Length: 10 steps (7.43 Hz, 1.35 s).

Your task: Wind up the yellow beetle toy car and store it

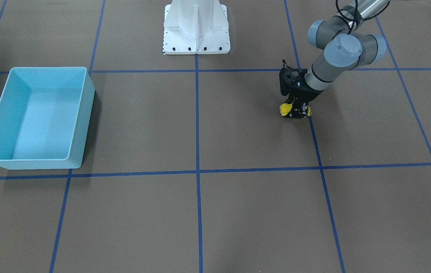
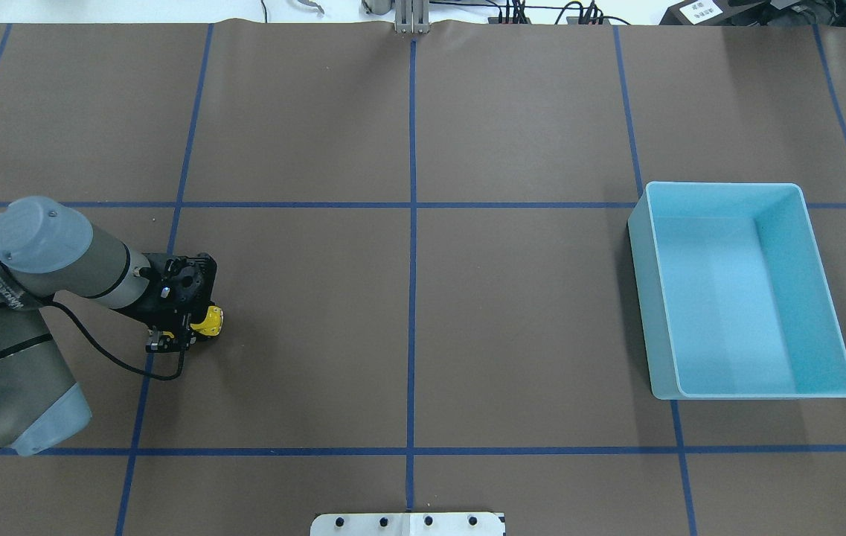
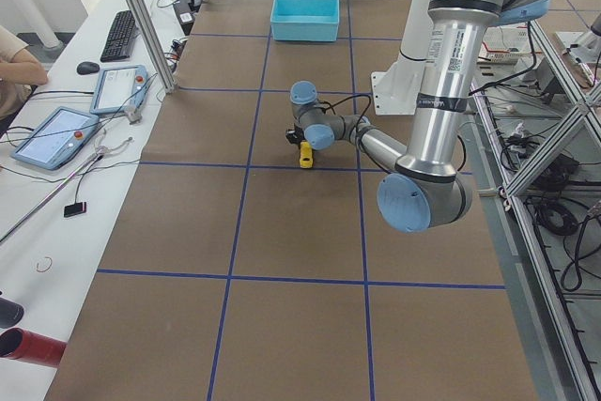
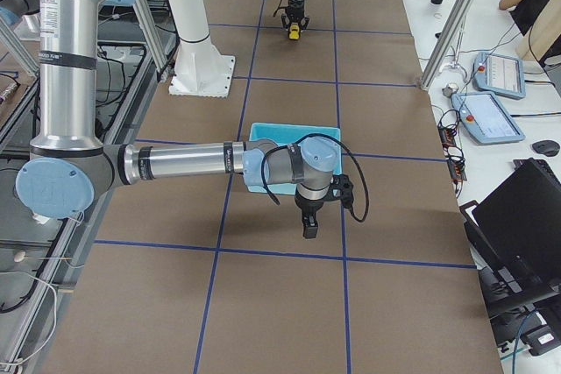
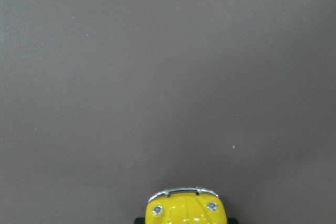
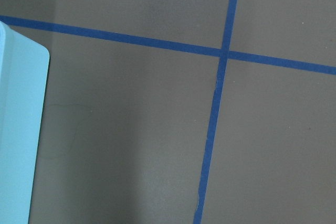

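Count first: one yellow beetle toy car [image 2: 209,318], one light blue bin [image 2: 642,298], two arms, two pincers. My left pincer [image 2: 186,332] is down at the table [image 2: 303,320], narrowed onto the car's flanks and holding it. In the front-facing view, yellow shows on both sides of my fingers. My left wrist camera catches only the car's rounded nose and silvery bumper at the bottom edge, with bare brown surface ahead of it.

The car sits in my left half, just beside one blue tape line [image 2: 183,149]. The bin stands well apart in my right half, open side up, with nothing in it. Between the two lies open brown table crossed by the tape grid. The table's far edge runs along the top of the overhead view.

My right pincer [image 4: 310,227] hangs over the table just beside a corner of the bin, near a tape crossing. I cannot tell whether it is wide or narrow.
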Tool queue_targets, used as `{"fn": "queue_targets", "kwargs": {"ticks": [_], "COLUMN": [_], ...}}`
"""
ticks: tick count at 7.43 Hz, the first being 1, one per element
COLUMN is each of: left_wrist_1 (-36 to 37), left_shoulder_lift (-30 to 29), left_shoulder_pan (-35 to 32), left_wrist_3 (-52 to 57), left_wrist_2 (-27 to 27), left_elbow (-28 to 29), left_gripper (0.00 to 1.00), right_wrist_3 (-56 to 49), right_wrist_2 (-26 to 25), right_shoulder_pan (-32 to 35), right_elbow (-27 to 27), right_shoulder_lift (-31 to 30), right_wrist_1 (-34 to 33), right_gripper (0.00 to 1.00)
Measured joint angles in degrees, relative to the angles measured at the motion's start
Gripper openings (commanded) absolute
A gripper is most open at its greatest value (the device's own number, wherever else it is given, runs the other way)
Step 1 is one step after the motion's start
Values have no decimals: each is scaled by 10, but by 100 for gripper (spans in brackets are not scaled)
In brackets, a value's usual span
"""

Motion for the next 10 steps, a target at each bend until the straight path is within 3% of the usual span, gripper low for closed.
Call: {"fn": "queue_targets", "kwargs": {"ticks": [10], "left_wrist_1": [-34], "left_shoulder_lift": [26], "left_shoulder_pan": [-9], "left_wrist_3": [0], "left_wrist_2": [-24], "left_elbow": [-1], "left_gripper": [36], "right_wrist_3": [0], "right_wrist_2": [-1], "right_shoulder_pan": [-10], "right_elbow": [0], "right_shoulder_lift": [1], "right_wrist_1": [0], "right_gripper": [100]}}
